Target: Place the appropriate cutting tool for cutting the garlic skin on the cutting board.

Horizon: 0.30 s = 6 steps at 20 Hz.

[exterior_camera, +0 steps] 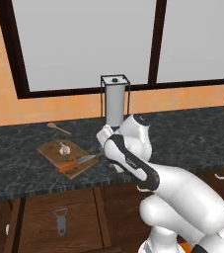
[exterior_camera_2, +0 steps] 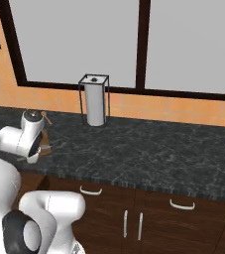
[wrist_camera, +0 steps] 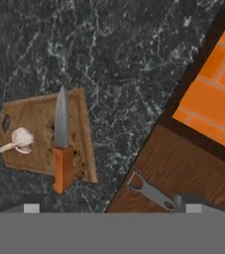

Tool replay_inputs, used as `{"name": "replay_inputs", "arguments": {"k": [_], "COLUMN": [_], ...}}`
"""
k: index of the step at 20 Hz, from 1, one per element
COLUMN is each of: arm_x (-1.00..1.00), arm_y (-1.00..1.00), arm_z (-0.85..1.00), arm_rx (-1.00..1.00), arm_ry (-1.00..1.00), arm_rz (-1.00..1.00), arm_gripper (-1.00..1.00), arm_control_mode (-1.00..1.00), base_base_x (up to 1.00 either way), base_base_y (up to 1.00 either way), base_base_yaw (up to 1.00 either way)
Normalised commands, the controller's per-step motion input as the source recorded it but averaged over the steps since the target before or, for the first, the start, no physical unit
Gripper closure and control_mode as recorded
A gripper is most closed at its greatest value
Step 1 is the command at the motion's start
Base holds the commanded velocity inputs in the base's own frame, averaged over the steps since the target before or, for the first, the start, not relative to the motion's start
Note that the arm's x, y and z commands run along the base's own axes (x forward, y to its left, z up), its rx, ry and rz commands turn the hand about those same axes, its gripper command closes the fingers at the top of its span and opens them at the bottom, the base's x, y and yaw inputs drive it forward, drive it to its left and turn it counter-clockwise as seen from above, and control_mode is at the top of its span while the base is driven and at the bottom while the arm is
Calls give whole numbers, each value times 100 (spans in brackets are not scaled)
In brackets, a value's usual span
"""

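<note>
The knife [wrist_camera: 62, 144], with its orange handle and grey blade, lies on the brown cutting board [wrist_camera: 37, 119]; the end of its handle sticks out past the board's edge. The whitish garlic [wrist_camera: 21, 140] rests on the same board, beside the blade. In the left base view the knife [exterior_camera: 76, 162] sits at the near right edge of the board [exterior_camera: 52, 148], and the garlic [exterior_camera: 63, 147] is at the board's middle. My gripper [wrist_camera: 112, 208] hangs above the counter to the right of the board. It is open, its tips far apart with nothing between them.
A grey metal peeler [wrist_camera: 151, 191] lies in the open brown drawer below the counter edge [exterior_camera: 60, 221]. A wooden spoon [exterior_camera: 58, 128] lies behind the board. A paper towel roll in a wire stand [exterior_camera: 115, 101] stands at the back wall, behind my arm.
</note>
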Motion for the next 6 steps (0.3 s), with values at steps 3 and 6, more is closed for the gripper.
{"name": "replay_inputs", "arguments": {"k": [3,6], "arm_x": [-12,-10], "arm_y": [-100,-100], "arm_z": [47,46], "arm_rx": [7,11], "arm_ry": [0,0], "arm_rz": [0,0], "arm_gripper": [-100,-100], "arm_control_mode": [-100,-100], "base_base_x": [0,0], "base_base_y": [0,0], "base_base_yaw": [0,0]}}
